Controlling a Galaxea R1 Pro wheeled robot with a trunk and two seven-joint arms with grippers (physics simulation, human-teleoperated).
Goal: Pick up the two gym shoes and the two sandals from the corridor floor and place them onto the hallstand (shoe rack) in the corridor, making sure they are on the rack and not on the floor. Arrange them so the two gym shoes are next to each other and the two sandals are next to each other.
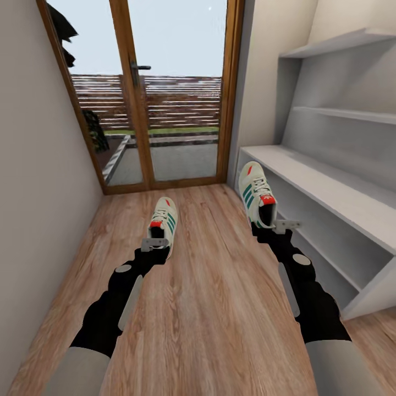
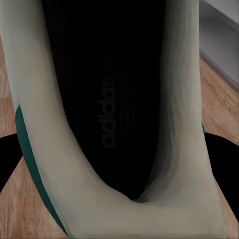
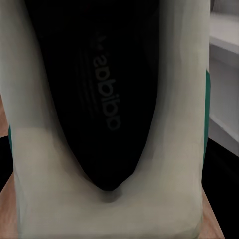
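Observation:
Each of my grippers holds one of the two gym shoes by the heel. The left gripper is shut on a cream sneaker with green stripes, held over the corridor floor. My right gripper is shut on the other sneaker, raised beside the front edge of the hallstand's bench shelf. The left wrist view looks into the dark insole of its shoe; the right wrist view does the same with its shoe. The sandals are out of view.
A wood-framed glass door closes the far end of the corridor. A plain wall runs along the left. The hallstand's stepped upper shelves rise at the right.

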